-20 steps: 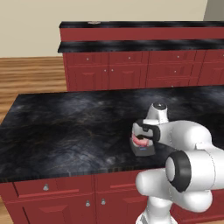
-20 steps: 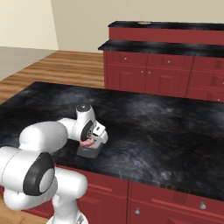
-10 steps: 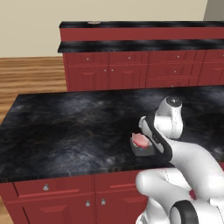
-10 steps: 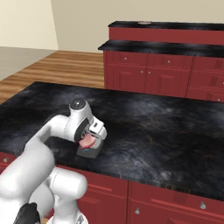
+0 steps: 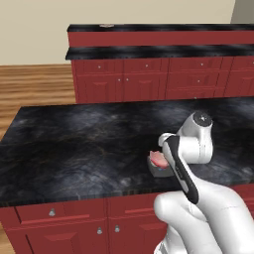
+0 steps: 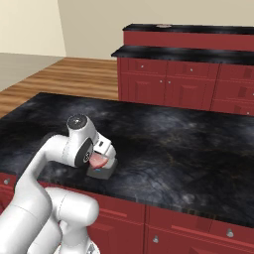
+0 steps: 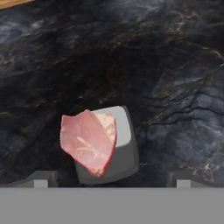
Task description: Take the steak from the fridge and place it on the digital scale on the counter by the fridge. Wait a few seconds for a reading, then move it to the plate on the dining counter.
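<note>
The black marbled table [image 5: 74, 144] spreads across the foreground in both base views, with red cabinet fronts [image 5: 74, 223] and small round knobs under its near edge. Behind it, across a strip of wooden floor [image 6: 84, 74], stands the dining counter [image 6: 198, 52], a long black marbled top stepped in two levels over red fronts. On its upper step, far back, lies a small pale round thing that may be the plate [image 6: 162, 25]; it is too small to be sure.

The white arm [image 5: 198, 144] bends over the near part of the table, its hand pointing down. Just below the hand sits the digital scale [image 7: 124, 144], a light-grey square with rounded corners on a darker base, resting flat on the table close to the near edge.

The steak [image 7: 89, 140], a pinkish-red slab with paler streaks, lies on the scale. It covers the scale's left part in the hand view and hangs over that side's edge, leaving a bare grey strip on the other side.

The jaws [image 7: 111, 179] are spread wide, one tip at either side of the scale, and grip nothing; the steak lies free between and beyond them.
</note>
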Controlling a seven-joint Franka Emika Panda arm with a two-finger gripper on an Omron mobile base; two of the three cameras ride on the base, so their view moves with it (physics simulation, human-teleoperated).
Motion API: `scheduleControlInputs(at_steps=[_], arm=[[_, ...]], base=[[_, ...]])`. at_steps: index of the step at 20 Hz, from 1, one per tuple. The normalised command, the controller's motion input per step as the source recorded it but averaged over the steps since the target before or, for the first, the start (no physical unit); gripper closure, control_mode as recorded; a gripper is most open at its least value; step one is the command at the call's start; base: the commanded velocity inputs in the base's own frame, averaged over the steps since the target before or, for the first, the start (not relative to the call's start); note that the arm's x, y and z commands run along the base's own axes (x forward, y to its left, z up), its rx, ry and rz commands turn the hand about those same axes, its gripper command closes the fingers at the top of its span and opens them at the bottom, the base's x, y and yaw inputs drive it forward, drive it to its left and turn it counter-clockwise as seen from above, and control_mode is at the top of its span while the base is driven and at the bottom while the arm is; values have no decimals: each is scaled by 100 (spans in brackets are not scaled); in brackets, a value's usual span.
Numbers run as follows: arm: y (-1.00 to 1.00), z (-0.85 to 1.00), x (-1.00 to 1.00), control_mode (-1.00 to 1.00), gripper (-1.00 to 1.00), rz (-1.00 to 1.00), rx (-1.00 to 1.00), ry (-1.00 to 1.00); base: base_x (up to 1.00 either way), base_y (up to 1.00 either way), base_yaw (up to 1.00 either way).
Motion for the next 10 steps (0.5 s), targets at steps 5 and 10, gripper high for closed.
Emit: scheduleControlInputs(at_steps=[5, 10], arm=[[1, 0, 0, -100, -100, -1, 0, 0], [4, 0, 0, -100, -100, 0, 0, 0]], base=[[0, 0, 0], [0, 0, 0]])
